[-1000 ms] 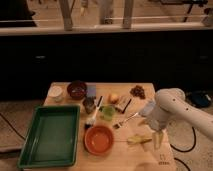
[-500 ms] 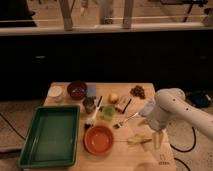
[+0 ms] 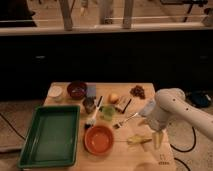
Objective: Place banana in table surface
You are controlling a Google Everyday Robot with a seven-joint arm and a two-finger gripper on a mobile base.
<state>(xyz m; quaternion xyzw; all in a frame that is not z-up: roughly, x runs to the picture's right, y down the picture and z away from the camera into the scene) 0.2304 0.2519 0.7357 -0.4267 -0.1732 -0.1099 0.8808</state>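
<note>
The banana (image 3: 137, 140) is a small pale-yellow curved fruit lying on the light tan table surface (image 3: 130, 157), just right of the orange bowl (image 3: 99, 139). My gripper (image 3: 158, 139) hangs from the white arm (image 3: 172, 110) at the table's right side. It points down, right next to the banana's right end. I cannot tell whether it touches the banana.
A green tray (image 3: 50, 135) lies at the front left. A dark red bowl (image 3: 77, 89), a white cup (image 3: 55, 92), a small round yellow-orange fruit (image 3: 114, 98), a green cup (image 3: 107, 113), utensils and a dark cluster (image 3: 137, 91) stand in the table's middle and back.
</note>
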